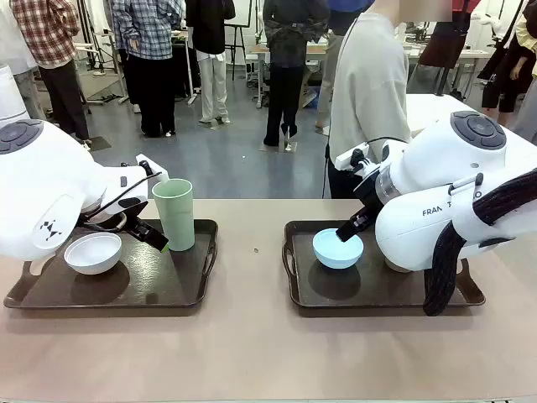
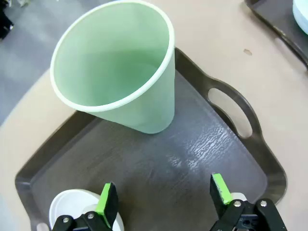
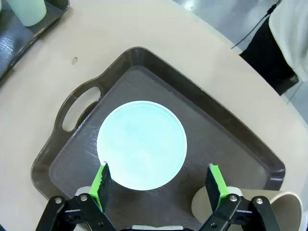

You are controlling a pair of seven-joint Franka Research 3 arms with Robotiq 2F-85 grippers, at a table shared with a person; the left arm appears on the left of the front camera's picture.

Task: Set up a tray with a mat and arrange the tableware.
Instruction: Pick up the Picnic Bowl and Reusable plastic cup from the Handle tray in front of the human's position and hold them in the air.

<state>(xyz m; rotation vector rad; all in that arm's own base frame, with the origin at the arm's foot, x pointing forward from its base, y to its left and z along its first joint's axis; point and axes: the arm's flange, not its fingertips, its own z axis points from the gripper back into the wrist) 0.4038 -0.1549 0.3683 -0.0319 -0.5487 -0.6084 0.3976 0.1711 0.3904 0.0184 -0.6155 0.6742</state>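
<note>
Two dark trays sit side by side on the bench [image 1: 252, 353], well apart. On the left tray [image 1: 159, 284] a green tumbler [image 1: 174, 214] stands upright near the far right corner, and a white bowl [image 1: 92, 252] sits to its left, not touching it. The left gripper [image 2: 163, 192] hangs over the bare floor of this tray with its jaws spread wide and nothing between them. In the left wrist view the tumbler is just beyond its fingers and the white bowl lies beside one finger.

On the right tray [image 1: 377, 292] a blue bowl [image 1: 338, 248] sits toward the left end, near the handle. The right gripper [image 3: 158, 180] is poised over the near edge of this bowl, released and holding nothing. Whether a finger touches the rim cannot be told. A tan tumbler [image 3: 288, 204] shows at a corner of this tray, partly hidden behind the gripper.

A person [image 1: 369, 92] in a pale top stands at the far side of the bench
</note>
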